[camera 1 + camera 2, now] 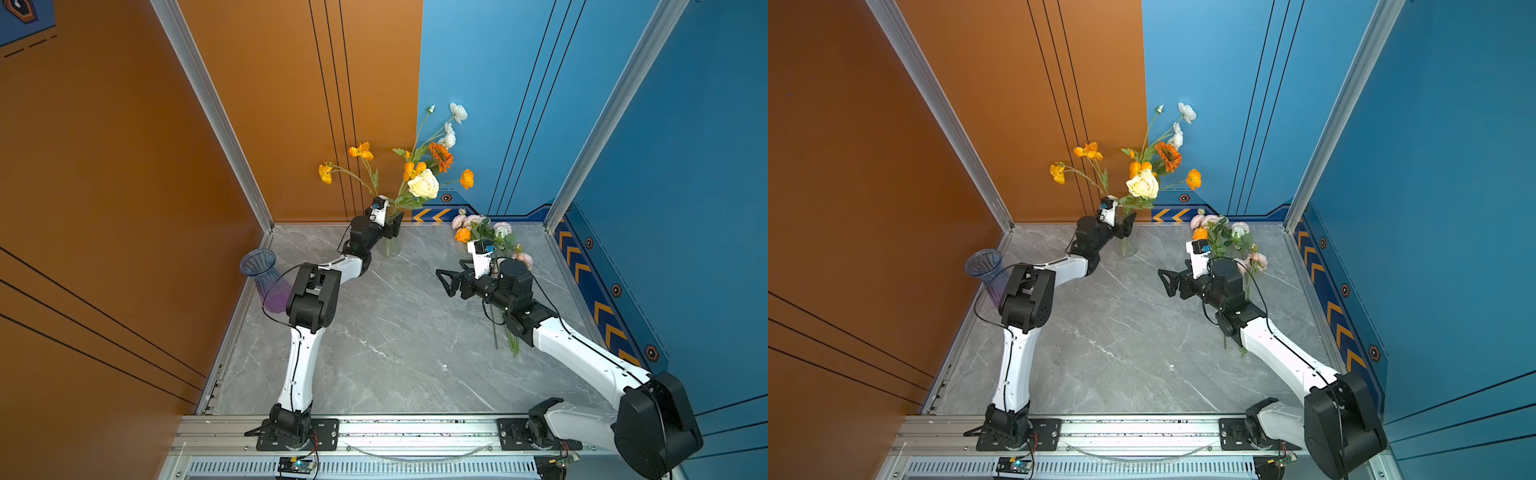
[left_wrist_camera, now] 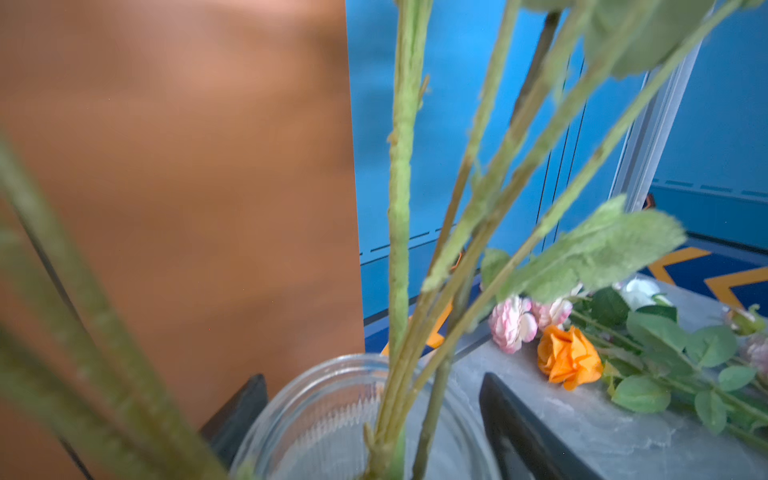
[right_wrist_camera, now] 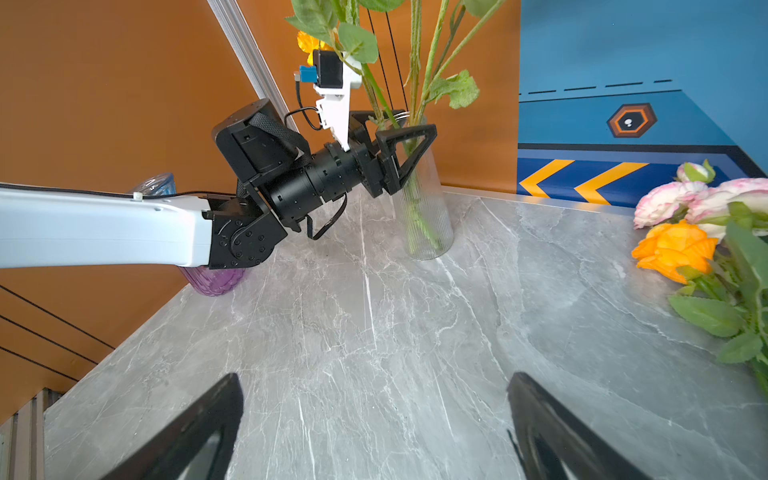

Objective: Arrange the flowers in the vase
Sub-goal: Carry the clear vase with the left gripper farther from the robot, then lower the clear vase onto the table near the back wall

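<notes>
- Left gripper [image 3: 415, 120] spread astride vase [image 3: 428, 216] rim, near table's [image 1: 395, 332] back edge.
- Right gripper [image 3: 374, 378] wide, empty, over the bare centre; flowers [image 1: 462, 235] line the right edge.

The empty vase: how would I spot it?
Start at the orange wall beside the grey table. Near it, by the left arm, stands the empty vase. Unlike the clear vase holding flowers, it is tinted blue to purple.
</notes>
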Action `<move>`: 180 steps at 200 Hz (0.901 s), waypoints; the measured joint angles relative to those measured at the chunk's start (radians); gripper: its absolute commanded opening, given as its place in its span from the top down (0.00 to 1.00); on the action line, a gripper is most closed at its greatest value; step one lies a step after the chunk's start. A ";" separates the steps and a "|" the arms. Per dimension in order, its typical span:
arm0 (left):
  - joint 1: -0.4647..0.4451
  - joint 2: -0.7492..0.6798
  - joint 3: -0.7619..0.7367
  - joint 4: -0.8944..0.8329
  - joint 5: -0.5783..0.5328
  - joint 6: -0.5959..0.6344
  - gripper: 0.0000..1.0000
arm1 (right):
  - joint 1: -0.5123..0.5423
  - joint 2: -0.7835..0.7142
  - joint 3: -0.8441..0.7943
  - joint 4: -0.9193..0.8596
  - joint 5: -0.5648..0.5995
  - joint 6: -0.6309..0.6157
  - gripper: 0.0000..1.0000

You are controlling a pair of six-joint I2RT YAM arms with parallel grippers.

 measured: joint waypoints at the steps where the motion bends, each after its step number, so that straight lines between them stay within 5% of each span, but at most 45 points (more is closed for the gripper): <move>1: 0.000 0.000 0.000 0.002 0.000 0.004 0.01 | 0.000 0.000 0.000 0.000 0.000 0.000 0.00; 79: 0.000 -0.037 -0.113 0.063 0.000 -0.013 0.02 | 0.000 -0.022 -0.018 -0.001 -0.003 0.018 0.00; 180: -0.015 -0.425 -0.701 0.217 -0.079 -0.043 0.02 | 0.034 -0.356 -0.249 -0.084 0.138 0.137 0.00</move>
